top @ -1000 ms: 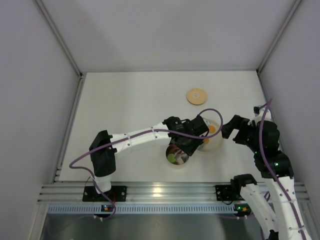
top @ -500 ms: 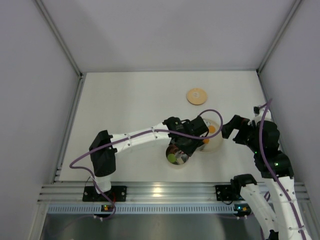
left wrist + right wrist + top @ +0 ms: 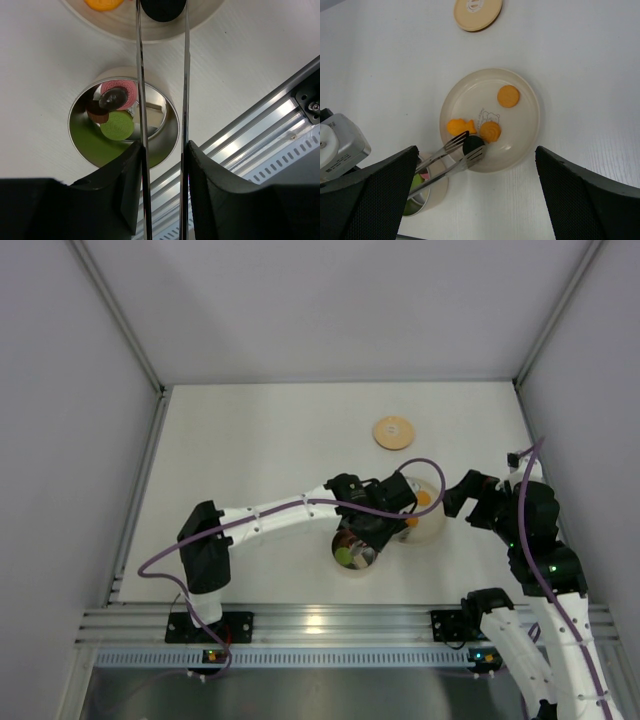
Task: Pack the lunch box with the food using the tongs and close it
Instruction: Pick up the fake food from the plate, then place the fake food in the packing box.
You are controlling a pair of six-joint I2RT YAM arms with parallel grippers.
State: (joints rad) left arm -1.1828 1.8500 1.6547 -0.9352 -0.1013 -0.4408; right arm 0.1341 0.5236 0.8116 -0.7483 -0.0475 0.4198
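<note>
Right wrist view: tongs point(image 3: 457, 141) tips straddle black piece point(image 3: 473, 144), plate point(image 3: 525, 125) 7 o'clock; left hand point(image 3: 162, 165) clamped on tongs; right hand point(image 3: 477, 197) apart, empty. Next likely: squeeze, lift, carry to lunch box point(image 3: 165, 112).

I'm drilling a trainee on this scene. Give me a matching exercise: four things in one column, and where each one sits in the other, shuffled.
1 black piece
2 green piece
3 lid
4 round orange slice

A inside the lunch box
B on the bare table
C between the tips of the tongs
D lying free on the plate

Pairs: 1-C, 2-A, 3-B, 4-D
</note>
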